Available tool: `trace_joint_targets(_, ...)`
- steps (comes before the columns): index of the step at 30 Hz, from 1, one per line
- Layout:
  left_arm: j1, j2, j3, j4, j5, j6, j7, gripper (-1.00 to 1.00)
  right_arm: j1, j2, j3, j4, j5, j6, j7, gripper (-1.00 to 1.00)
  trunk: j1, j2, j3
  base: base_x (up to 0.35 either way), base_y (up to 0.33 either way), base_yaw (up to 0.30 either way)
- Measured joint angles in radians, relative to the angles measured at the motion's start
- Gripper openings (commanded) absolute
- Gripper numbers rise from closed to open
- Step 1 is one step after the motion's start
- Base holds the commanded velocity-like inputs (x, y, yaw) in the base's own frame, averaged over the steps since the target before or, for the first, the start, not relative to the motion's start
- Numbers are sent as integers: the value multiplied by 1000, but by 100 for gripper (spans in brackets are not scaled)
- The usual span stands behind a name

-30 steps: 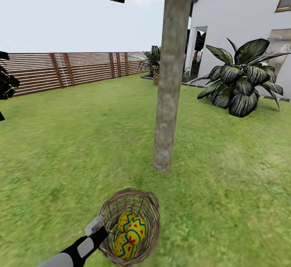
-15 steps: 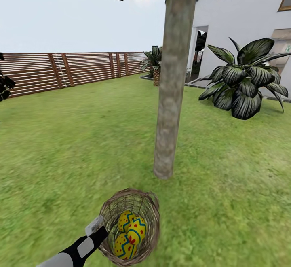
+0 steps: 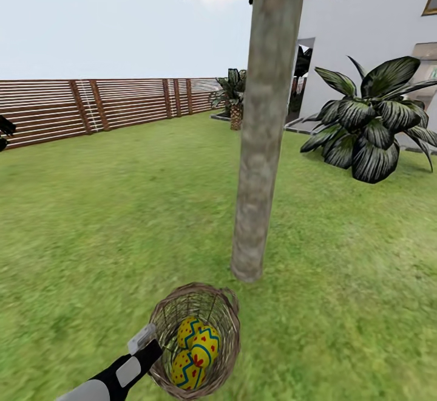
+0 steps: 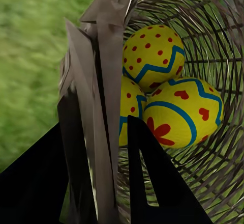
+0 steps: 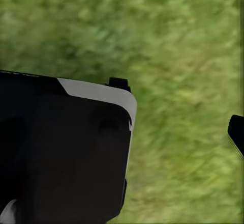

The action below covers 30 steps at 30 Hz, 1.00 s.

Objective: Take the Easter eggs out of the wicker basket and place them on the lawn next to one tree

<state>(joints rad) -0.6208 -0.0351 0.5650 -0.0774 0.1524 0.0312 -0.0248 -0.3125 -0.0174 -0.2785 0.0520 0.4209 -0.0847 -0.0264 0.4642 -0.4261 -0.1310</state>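
Note:
The wicker basket (image 3: 229,319) hangs at the end of my left arm, low in the head view, above the lawn (image 3: 91,206). My left gripper (image 3: 145,343) is shut on its rim. The left wrist view has the gripper (image 4: 94,122) straddling the basket's wall (image 4: 213,20), one finger outside and one inside. Three Easter eggs lie inside: one (image 3: 189,331) at the back, one (image 3: 206,345) in the middle, one (image 3: 186,370) nearest me. Up close, the eggs (image 4: 152,51), (image 4: 183,112), (image 4: 129,107) touch each other. The tree (image 3: 258,176) stands just beyond the basket.
A broad-leaved striped plant (image 3: 376,133) grows at the right by the white house (image 3: 364,18). A brown slat fence (image 3: 97,106) closes the far left. In the right wrist view, a dark body (image 5: 61,152) hangs over blurred grass (image 5: 178,40).
The whole view has advanced toward the tree, whose trunk now looks nearer and larger. The basket, eggs and left arm keep the same place in the picture.

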Motion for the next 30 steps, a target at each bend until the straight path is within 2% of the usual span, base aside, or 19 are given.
trace_joint_targets(30,0,1,1,-1,0,-3,0,-100,0,1,3,0,2,0,0,100,0,0,0,341,0,0)
